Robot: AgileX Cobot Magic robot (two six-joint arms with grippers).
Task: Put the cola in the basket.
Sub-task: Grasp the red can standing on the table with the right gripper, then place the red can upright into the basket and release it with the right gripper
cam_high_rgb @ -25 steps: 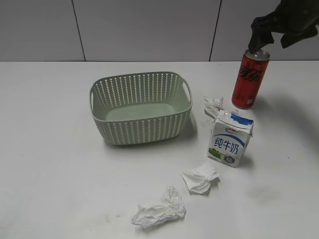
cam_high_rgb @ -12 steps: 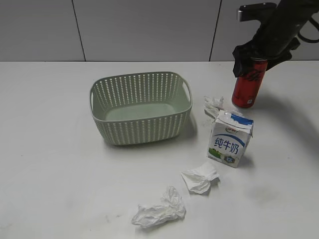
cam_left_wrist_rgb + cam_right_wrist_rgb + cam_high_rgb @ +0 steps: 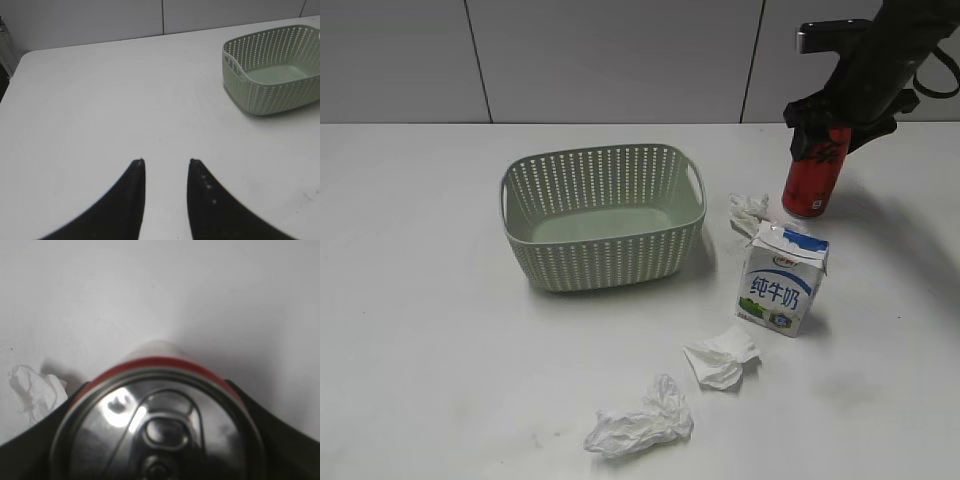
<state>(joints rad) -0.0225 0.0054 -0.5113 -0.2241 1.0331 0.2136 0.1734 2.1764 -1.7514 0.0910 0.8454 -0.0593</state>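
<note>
Right hand (image 3: pixel 830 128) lowered over cola (image 3: pixel 813 180), fingers closed around its top, left hand (image 3: pixel 165 165) parted, empty

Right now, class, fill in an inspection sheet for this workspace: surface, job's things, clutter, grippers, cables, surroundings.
Surface: white table, faint smudges near the front edge.
Job's things: cola upright at back right; basket empty, left of it.
Clutter: milk carton upright; three crumpled tissues, by the cola, in front of the carton and nearest the front.
Grippers: right gripper fingers around the cola's top; left gripper open over bare table.
Cables: black cable on the right arm.
Surroundings: grey panelled wall.
</note>
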